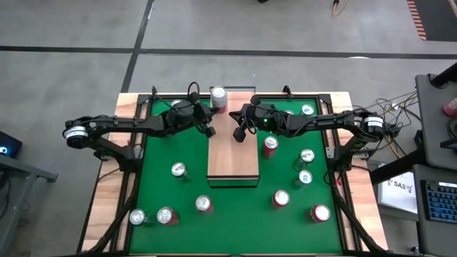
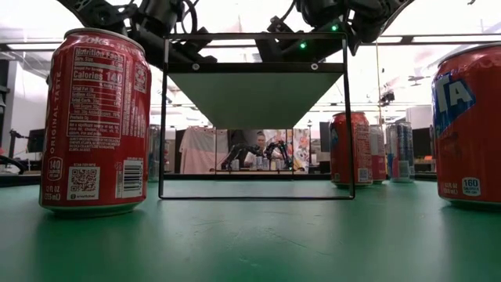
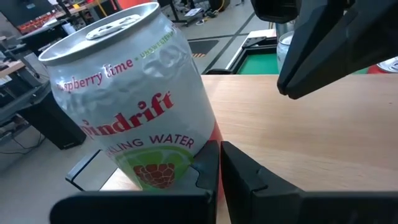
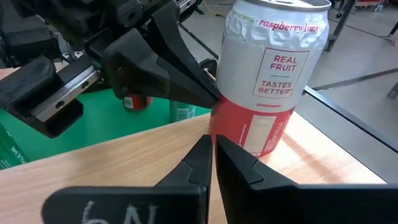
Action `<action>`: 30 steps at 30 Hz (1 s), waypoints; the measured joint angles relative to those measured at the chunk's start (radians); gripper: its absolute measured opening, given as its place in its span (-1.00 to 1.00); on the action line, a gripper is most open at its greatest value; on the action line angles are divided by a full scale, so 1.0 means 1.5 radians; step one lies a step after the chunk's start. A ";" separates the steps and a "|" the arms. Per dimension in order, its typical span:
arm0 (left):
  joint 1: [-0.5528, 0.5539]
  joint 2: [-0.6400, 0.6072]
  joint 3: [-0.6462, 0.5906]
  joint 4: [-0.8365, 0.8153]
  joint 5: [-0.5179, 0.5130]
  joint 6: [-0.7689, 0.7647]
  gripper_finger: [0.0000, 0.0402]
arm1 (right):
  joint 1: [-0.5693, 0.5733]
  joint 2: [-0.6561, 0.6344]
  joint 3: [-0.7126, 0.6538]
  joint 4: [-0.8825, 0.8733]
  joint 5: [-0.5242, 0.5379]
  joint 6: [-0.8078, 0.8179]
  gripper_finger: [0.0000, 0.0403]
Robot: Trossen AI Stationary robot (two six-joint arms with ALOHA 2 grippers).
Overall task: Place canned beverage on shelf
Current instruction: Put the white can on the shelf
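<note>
Shelf: long pale wood board on a low dark frame, centre of the green table. One can stands on it, the raspberry lime sparkling water can, white over red, upright at the board's 12 o'clock end; top sealed, contents not visible. The rest of the board is bare.

Left gripper: at the board's 11 o'clock corner, fingers closed together, holding nothing; tips sit just beside the can's base in the left wrist view. Whether they touch the can, cannot tell.

Right gripper: over the board's 12 o'clock end, fingers pressed shut, empty, pointing at the can's lower red band.

Loose cans on the green: a red one at the shelf's 3 o'clock, others scattered from 3 to 9 o'clock around it. All upright, tops closed.

Hard to read: low view shows only the shelf's underside and frame; the can on top is hidden there. A red cola can fills the near foreground; another red can is cut off at the frame edge.
</note>
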 joint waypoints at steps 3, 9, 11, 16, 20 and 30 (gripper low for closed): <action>0.000 -0.006 0.000 -0.009 0.000 0.000 -1.00 | -0.008 0.000 0.000 0.000 0.000 0.012 -0.94; 0.000 -0.061 0.000 -0.064 0.000 0.001 -1.00 | -0.042 0.000 0.009 -0.010 -0.050 0.050 -0.94; 0.000 -0.090 -0.001 -0.085 0.000 0.007 -1.00 | -0.050 0.000 0.015 -0.012 -0.072 0.055 -0.94; 0.000 -0.172 -0.021 -0.097 0.005 0.032 -1.00 | -0.057 0.008 0.034 -0.012 -0.105 0.045 -0.94; 0.000 -0.237 -0.046 -0.098 0.035 0.048 -1.00 | -0.058 0.039 0.068 -0.020 -0.122 0.038 -0.94; 0.003 -0.362 -0.088 -0.105 0.041 0.115 -1.00 | -0.057 0.079 0.186 -0.196 -0.141 0.047 -0.94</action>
